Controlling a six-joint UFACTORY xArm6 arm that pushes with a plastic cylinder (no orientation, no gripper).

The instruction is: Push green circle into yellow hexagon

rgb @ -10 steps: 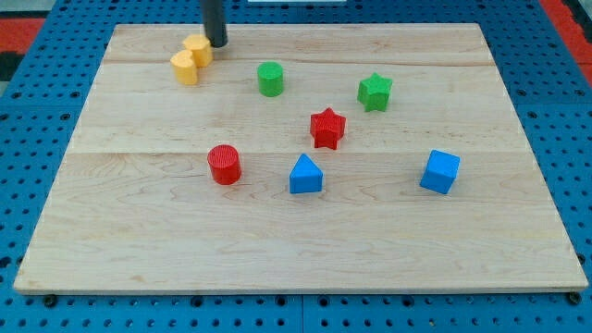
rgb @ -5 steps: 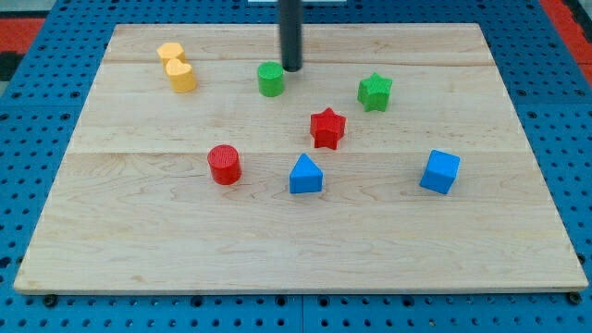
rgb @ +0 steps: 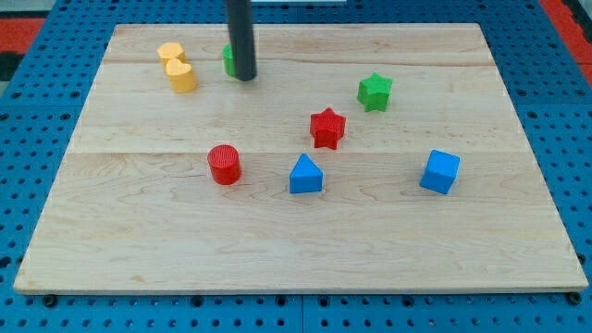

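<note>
Pale wood-grain board (rgb: 277, 231) on a blue perforated base (rgb: 28, 185), red at the view's top corners. My rod is dark grey-black down to my tip (rgb: 244, 78). Green circle (rgb: 227, 61) and green star (rgb: 375, 92); yellow hexagon (rgb: 170, 53), yellow heart (rgb: 182, 77); red star (rgb: 326, 128), ribbed red cylinder (rgb: 224, 164); blue triangle (rgb: 305, 174), blue cube (rgb: 439, 171).

No text, label, brand, number or sign can be read anywhere on the pale wooden table (rgb: 277, 240) or the coloured blocks.

tip (rgb: 244, 78) just right of circle (rgb: 228, 60) (touching).
</note>
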